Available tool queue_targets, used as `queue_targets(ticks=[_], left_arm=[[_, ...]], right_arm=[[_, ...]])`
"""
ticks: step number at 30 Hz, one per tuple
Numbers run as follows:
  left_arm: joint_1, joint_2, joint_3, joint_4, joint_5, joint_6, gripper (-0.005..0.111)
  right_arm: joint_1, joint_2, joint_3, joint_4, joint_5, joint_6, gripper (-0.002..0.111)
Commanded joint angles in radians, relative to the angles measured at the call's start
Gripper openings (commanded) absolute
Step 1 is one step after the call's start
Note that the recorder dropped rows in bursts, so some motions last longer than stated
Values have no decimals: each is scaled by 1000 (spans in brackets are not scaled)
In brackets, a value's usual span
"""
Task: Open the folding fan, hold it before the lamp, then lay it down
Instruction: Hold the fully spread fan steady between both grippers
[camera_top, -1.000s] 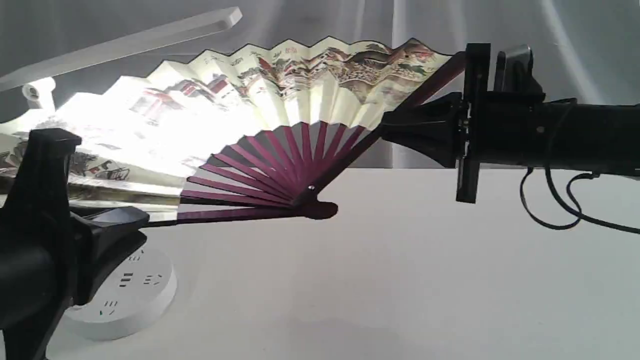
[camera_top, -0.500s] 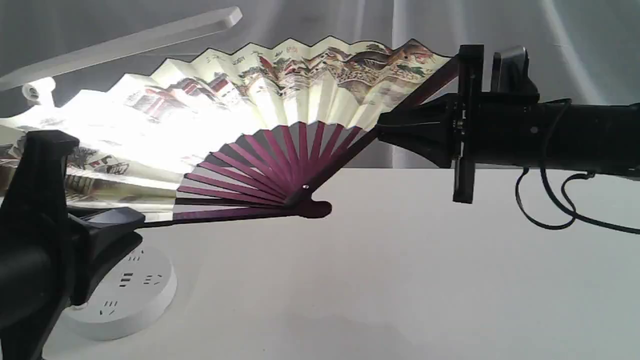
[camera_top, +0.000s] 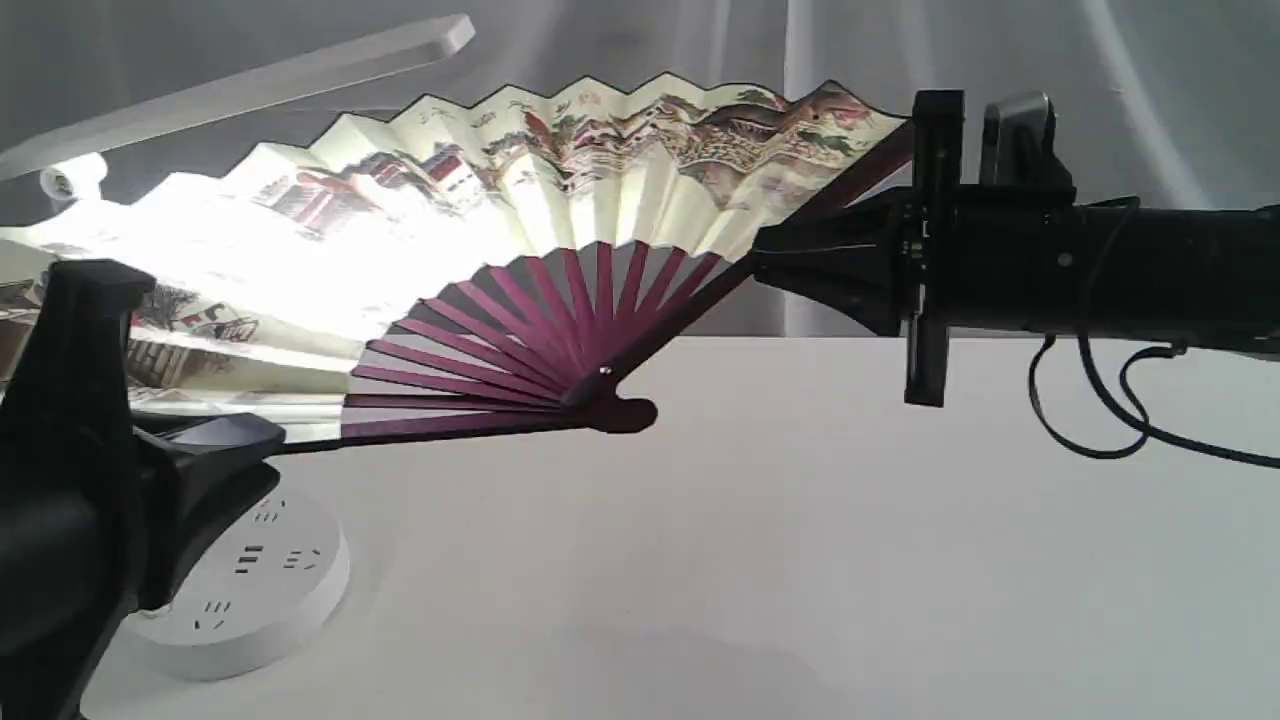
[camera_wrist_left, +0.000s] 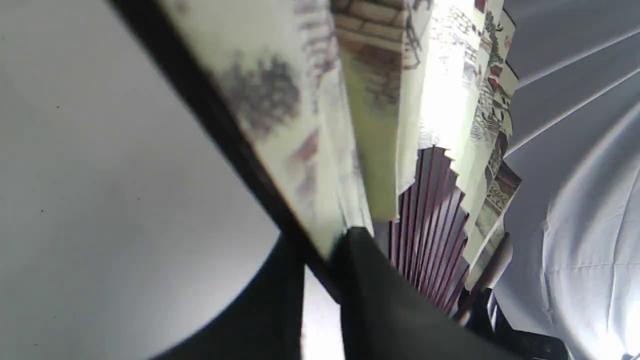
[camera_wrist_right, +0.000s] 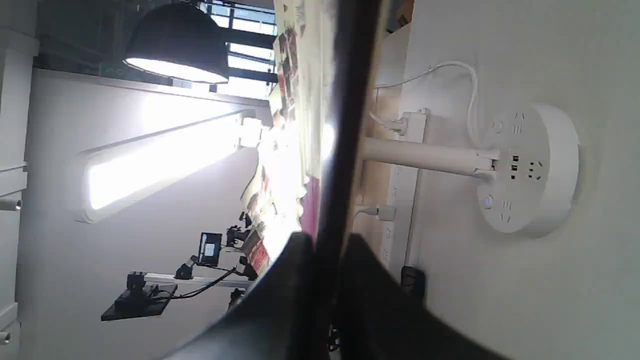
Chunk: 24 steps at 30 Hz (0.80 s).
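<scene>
The folding fan (camera_top: 600, 180) is spread wide and held upright above the white table (camera_top: 800, 550), its pivot low in the middle. My left gripper (camera_top: 275, 440) is shut on the lower left guard. My right gripper (camera_top: 762, 262) is shut on the upper right guard. The lamp's bar head (camera_top: 250, 85) slants over the fan's left side, and its round socket base (camera_top: 250, 590) stands behind my left arm. Its light glows through the fan's left pleats. In the left wrist view the fingers (camera_wrist_left: 360, 280) pinch the dark guard (camera_wrist_left: 240, 150). The right wrist view shows the lit head (camera_wrist_right: 160, 160) and base (camera_wrist_right: 530, 170).
A white cord (camera_wrist_right: 465, 85) runs from the lamp's base to a power strip (camera_wrist_right: 400, 200) at the table's edge. A black cable (camera_top: 1100, 420) loops down from my right arm. A pale curtain (camera_top: 1100, 100) hangs behind the table.
The fan and both grippers have drifted slightly to the left, and the fan's left pleats sit a little further in front of the lamp. Both grips are unchanged.
</scene>
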Motion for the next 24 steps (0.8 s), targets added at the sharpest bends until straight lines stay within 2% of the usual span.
queue_targets(ticks=[1, 24], left_arm=[[3, -9, 12, 9, -102, 26, 0], [3, -3, 12, 9, -147, 26, 0]], right_arm=[[-18, -13, -10, 54, -90, -32, 0], [-18, -13, -10, 54, -136, -32, 0]])
